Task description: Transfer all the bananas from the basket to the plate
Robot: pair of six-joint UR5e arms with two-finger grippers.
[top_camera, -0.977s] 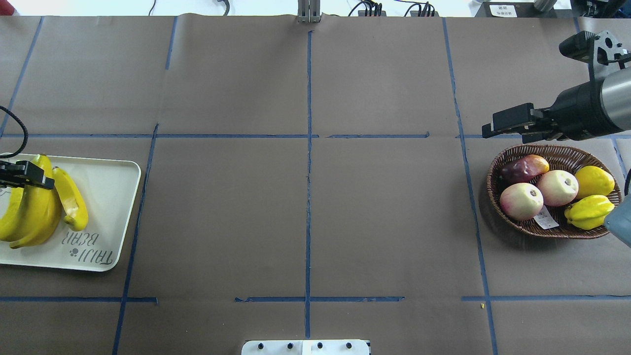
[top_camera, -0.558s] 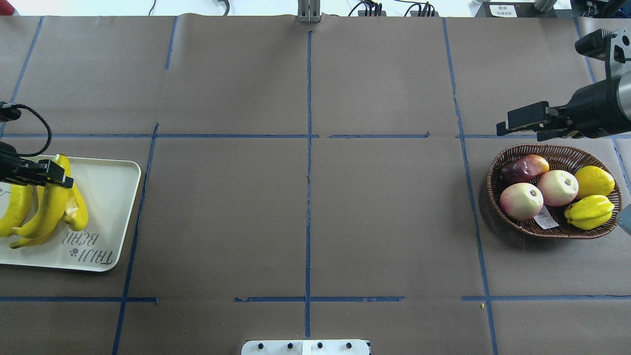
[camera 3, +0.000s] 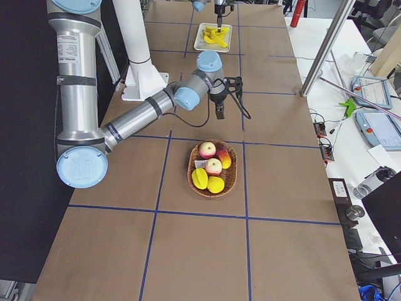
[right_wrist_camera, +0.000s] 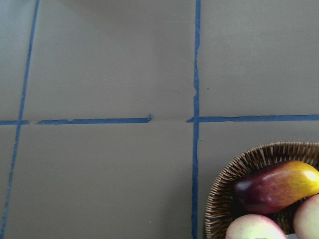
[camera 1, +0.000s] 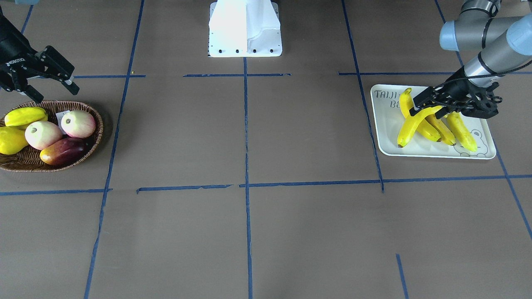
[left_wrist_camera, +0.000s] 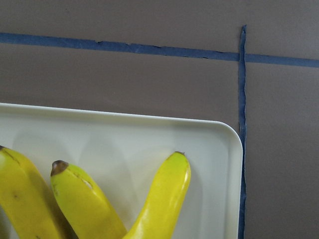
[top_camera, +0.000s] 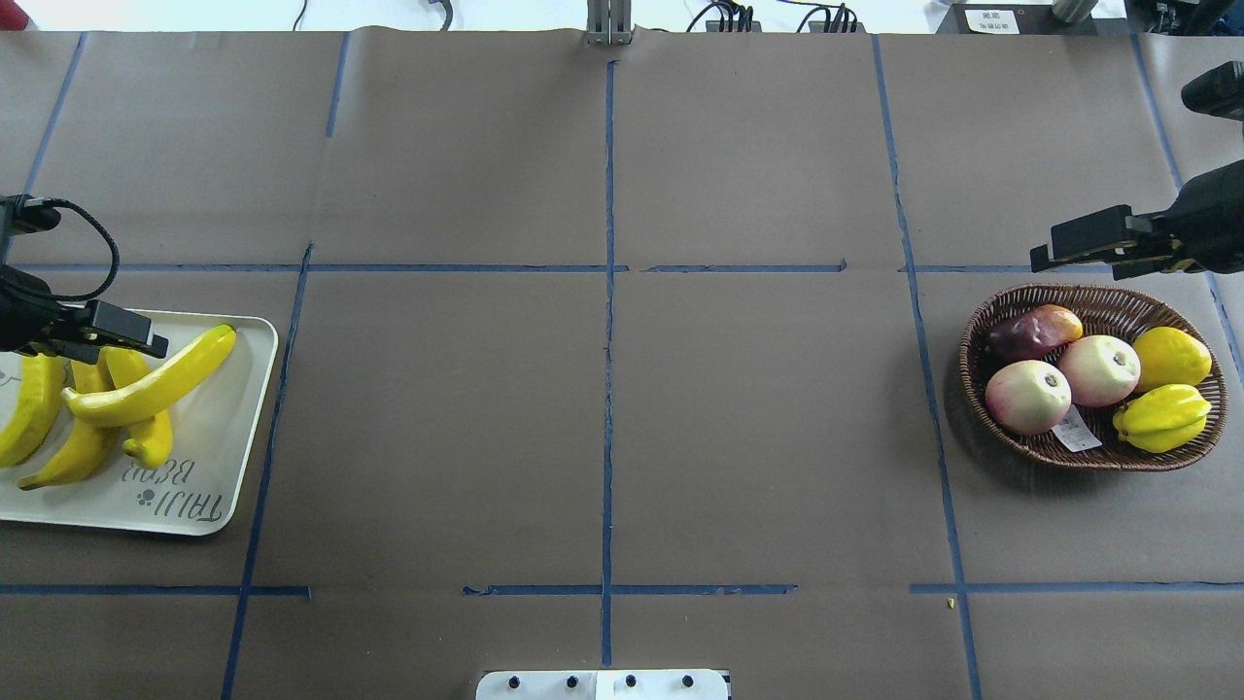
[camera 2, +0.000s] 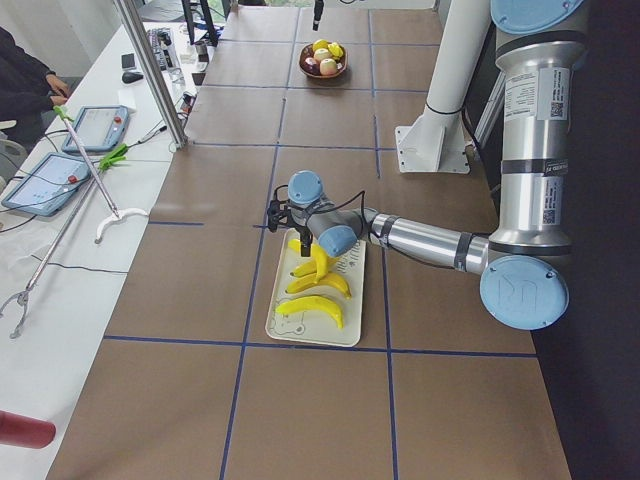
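Observation:
Four yellow bananas (top_camera: 151, 379) lie on the white plate (top_camera: 224, 437) at the table's left end. One banana (camera 1: 409, 126) lies slanted across two of the others. My left gripper (camera 1: 430, 111) hovers just above that banana's near end, and its jaws look open. The left wrist view shows banana tips (left_wrist_camera: 169, 189) on the plate (left_wrist_camera: 149, 134). The wicker basket (top_camera: 967, 360) at the right end holds no bananas. My right gripper (camera 1: 52, 93) is open and empty, above the table just beyond the basket (camera 1: 97, 137).
The basket holds two pink-white round fruits (top_camera: 1028, 397), a dark red mango (top_camera: 1035, 331), a lemon-like fruit (top_camera: 1171, 358) and a yellow-green ridged fruit (top_camera: 1161, 416). The robot's white base (camera 1: 245, 29) stands at the table's near edge. Blue tape lines cross the brown table.
The banana under my left gripper swung from hanging upright to lying slanted across two of the others. The left gripper shifted right. The right gripper drew back to the right.

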